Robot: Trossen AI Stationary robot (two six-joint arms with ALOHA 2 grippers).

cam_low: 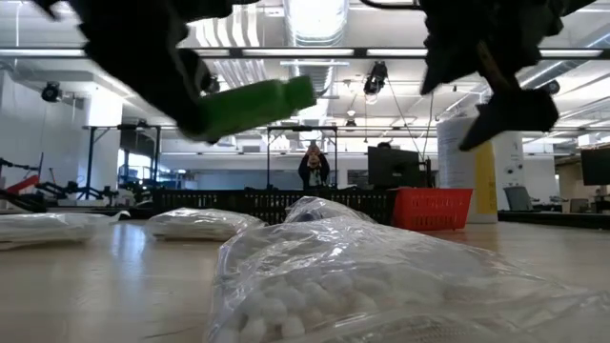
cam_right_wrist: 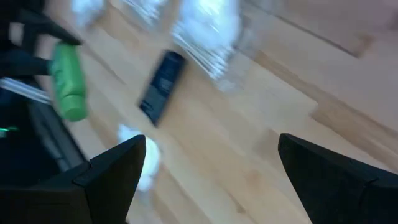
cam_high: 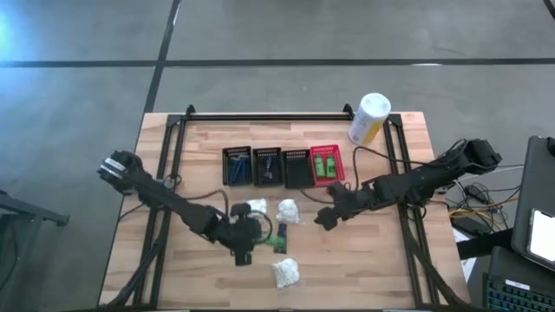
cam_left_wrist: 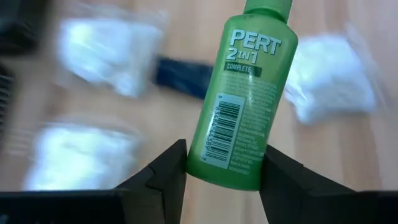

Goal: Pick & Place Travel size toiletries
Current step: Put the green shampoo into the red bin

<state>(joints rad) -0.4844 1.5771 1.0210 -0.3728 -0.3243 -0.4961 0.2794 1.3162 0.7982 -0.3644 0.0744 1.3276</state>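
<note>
My left gripper [cam_left_wrist: 227, 163] is shut on a bright green bottle [cam_left_wrist: 242, 99] marked PERT 2 IN 1 and holds it above the table's middle [cam_high: 281, 239]. In the low view the green bottle [cam_low: 253, 107] hangs in the air, lying nearly level. Below it a slim dark blue tube [cam_left_wrist: 186, 76] lies flat on the wood among white puffy bundles [cam_high: 256, 206] [cam_high: 287, 211] [cam_high: 284, 272]. My right gripper [cam_right_wrist: 211, 155] is open and hovers right of the bundles [cam_high: 323, 218], touching nothing. More green bottles [cam_high: 327, 165] sit in the red basket. My left gripper pinches the green bottle's bottom end [cam_left_wrist: 227, 168] between its two fingers [cam_left_wrist: 169, 169], one on each side. The bottle runs on along the fingers, its cap end [cam_left_wrist: 267, 6] pointing away from the gripper. It is lifted clear of the table and lies nearly level.
A row of small baskets stands at the far middle: three black ones [cam_high: 267, 165] and a red one [cam_high: 314, 152]. A tall white-and-yellow canister [cam_high: 368, 119] stands at the far right. A clear bag of white pieces [cam_low: 362, 276] lies close to the low camera. A person [cam_low: 313, 167] stands far behind.
</note>
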